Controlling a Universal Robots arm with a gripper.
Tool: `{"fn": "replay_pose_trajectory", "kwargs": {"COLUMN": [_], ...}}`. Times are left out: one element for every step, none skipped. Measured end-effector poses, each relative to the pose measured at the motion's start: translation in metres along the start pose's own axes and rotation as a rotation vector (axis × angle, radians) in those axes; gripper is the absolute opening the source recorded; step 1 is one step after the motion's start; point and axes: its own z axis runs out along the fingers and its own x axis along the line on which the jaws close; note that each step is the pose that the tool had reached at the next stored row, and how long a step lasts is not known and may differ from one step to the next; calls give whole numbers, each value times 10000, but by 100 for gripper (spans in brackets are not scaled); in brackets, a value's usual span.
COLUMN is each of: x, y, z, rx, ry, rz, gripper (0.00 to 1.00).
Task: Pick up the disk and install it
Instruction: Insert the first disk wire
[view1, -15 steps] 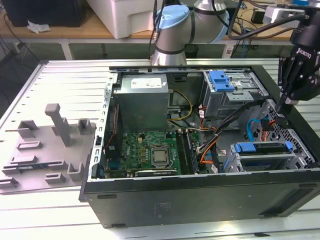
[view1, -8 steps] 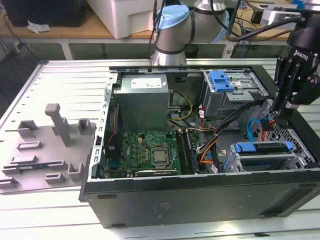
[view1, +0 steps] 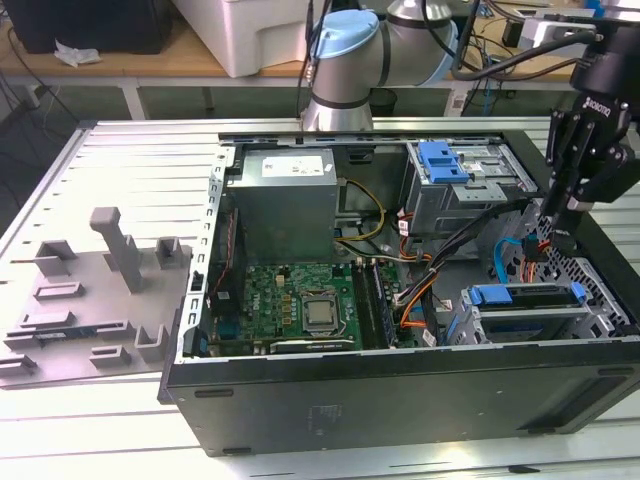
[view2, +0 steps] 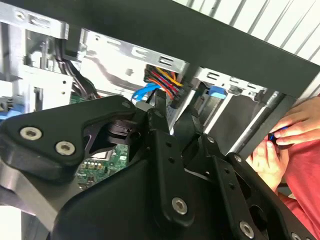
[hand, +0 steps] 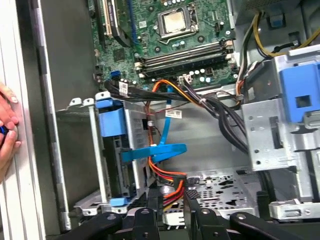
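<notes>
Gripper (view1: 562, 232) poised low over the open case (view1: 400, 395), toward the exterior view's right, fingers (hand: 197, 217) a little apart and pinching nothing. Just past the tips, a bundle of orange and black cables (hand: 165, 176).

Disk (view1: 530, 293) already edge-on in the lower cage (view1: 520, 325), a blue strip along the cage's top, just beside the gripper and apart from it. Judged from that: seating work, close to done, or a check on it.

To do it well: keep the fingers square to the blue rail and press on the rail's end, never on the metal face. Hold clear of the cables; easy to snag one or drag a plug loose. Push straight along the cage's slots, without twist, to avoid jamming the rails. Mind the person's hands off the table, farther out past the case wall; no fast sweep toward that side. Avoid confusing the disk with the blue bracket (view1: 440, 162) on the upper cage, well apart toward the back.

Underneath, a slatted metal table (view1: 130, 160), pale and ridged, likely slippery under the case, so press gently enough not to shove it. On the exterior view's left, a grey tray (view1: 90, 290) of moulded posts and slots. Inside the case, a green board (view1: 290, 300) and a grey power unit (view1: 285, 195). Beyond the table, the arm (view1: 350, 45) with its pale-blue joint, a wooden bench (view1: 100, 62), a white box (view1: 260, 30) and loose wires.
</notes>
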Motion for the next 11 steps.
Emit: {"fn": "replay_pose_trajectory", "kwargs": {"x": [-8, -9, -10, -11, -13, -15, -17, -18, -20, -22, -25], "y": [-11, -11, -11, -12, -14, -21, -28, -33, -37, -43, -54], "z": [11, 14, 18, 21, 25, 29, 33, 36, 39, 45, 51], "rx": [-3, -4, -5, -3, -1, -8, -19, -29, -41, -58, -84], "ry": [1, 3, 12, 35, 56, 77, 96, 108, 121, 148, 201], "rz": [1, 3, 4, 4, 3, 1, 0, -2, -5, -8, -13], "gripper": [34, 34, 34, 34, 34, 34, 34, 34, 34, 34, 34]}}
